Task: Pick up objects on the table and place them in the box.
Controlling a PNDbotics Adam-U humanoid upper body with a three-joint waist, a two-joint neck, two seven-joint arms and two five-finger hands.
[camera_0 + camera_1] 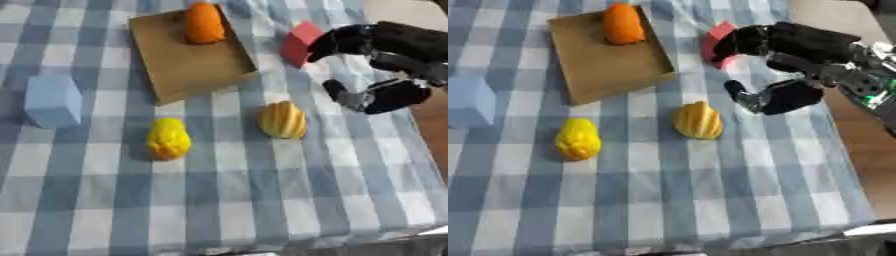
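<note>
A flat brown box [188, 60] lies at the upper middle with an orange fruit-shaped object [204, 23] in its far end. On the checked cloth lie a yellow ridged object [282, 120], a bright yellow bumpy object [168, 138], a light blue block [52, 100] at the left and a red block [300, 42] right of the box. My right hand [798, 65] hovers at the right, fingers curved over the red block, thumb lower, nothing held. The left hand is out of sight.
The blue-and-white checked cloth [227, 190] covers the table. A bare wooden strip [855, 150] runs along the right edge. The table's near edge shows at the bottom.
</note>
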